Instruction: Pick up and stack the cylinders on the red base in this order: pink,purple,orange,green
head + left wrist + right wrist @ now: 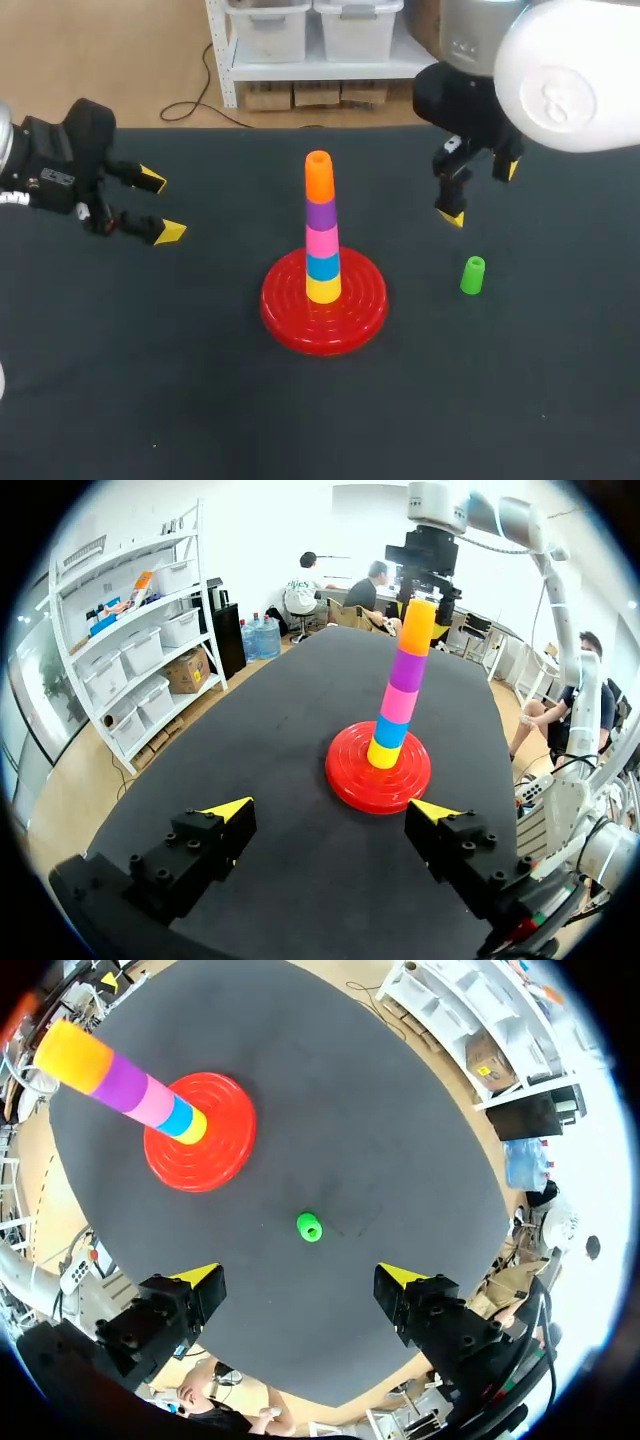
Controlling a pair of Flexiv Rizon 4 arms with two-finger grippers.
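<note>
Left gripper (161,206) hangs open, empty, well apart from red base (280,305) mid-table (150,390). Stack on it: yellow, blue, pink, purple, orange cylinder (318,180) topmost. Green cylinder (473,276) upright, just right of base, not touching. My right gripper (481,193) open, empty, near it.

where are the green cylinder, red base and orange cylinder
green cylinder (473,277), head view, middle of its side
red base (283,303), head view, bare ridged rim left of the stack
orange cylinder (319,181), head view, middle of its side, top of the stack
</note>
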